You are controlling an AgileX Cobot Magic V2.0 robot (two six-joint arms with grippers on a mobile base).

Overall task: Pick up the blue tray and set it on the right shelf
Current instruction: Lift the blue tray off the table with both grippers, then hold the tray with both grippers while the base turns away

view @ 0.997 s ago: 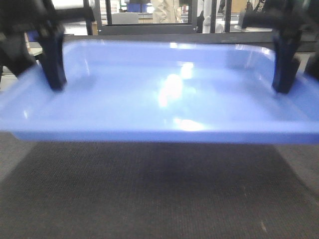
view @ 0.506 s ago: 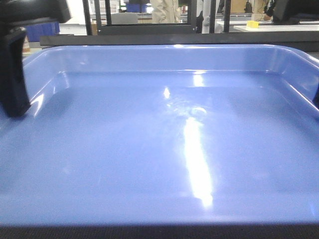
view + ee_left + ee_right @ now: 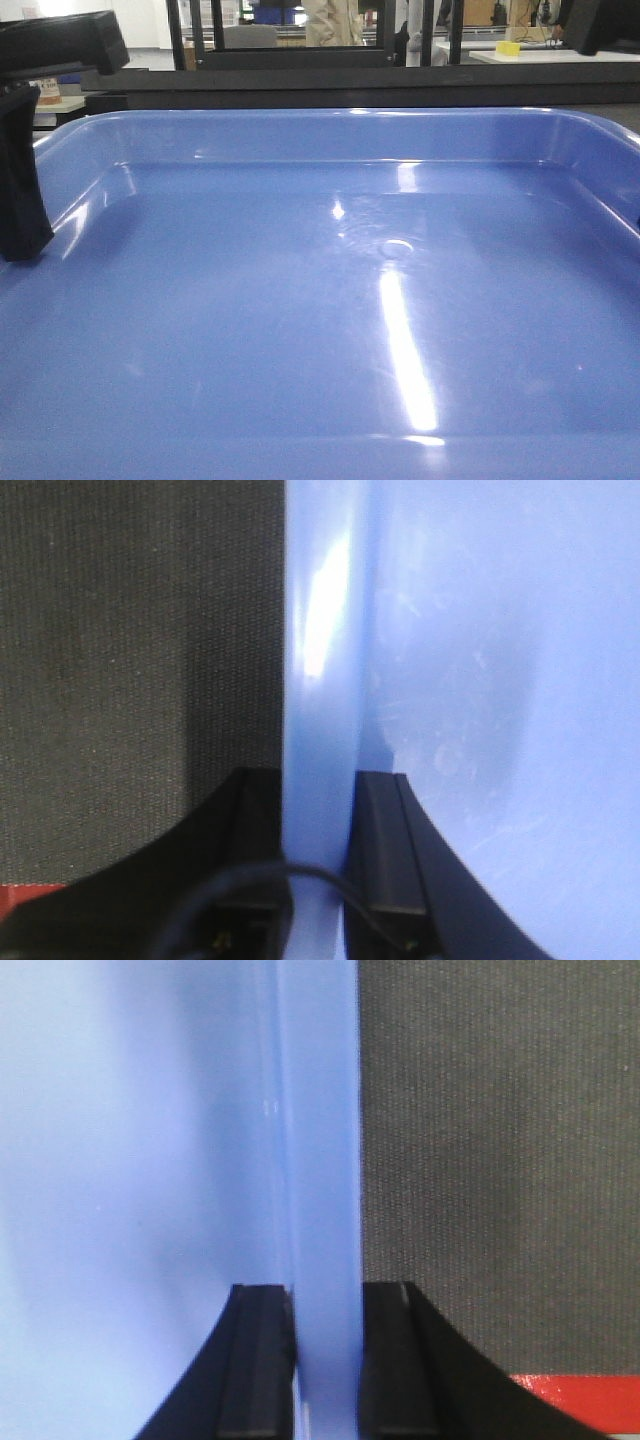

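The blue tray fills the front view, a glossy light-blue tray held up close to the camera with its inside showing. My left gripper is shut on the tray's left rim, one finger outside and one inside the wall. Its inner finger shows as a black bar at the tray's left side. My right gripper is shut on the tray's right rim in the same way. The right shelf is out of view.
Dark woven table surface lies below the tray on both sides, with a red strip at its near edge. Behind the tray stand a black-framed rack, a person and a small yellow object.
The tray has come much closer to the camera, now filling the front view and hiding the table. Both grippers stay shut on its rims and have slid toward the frame's edges.
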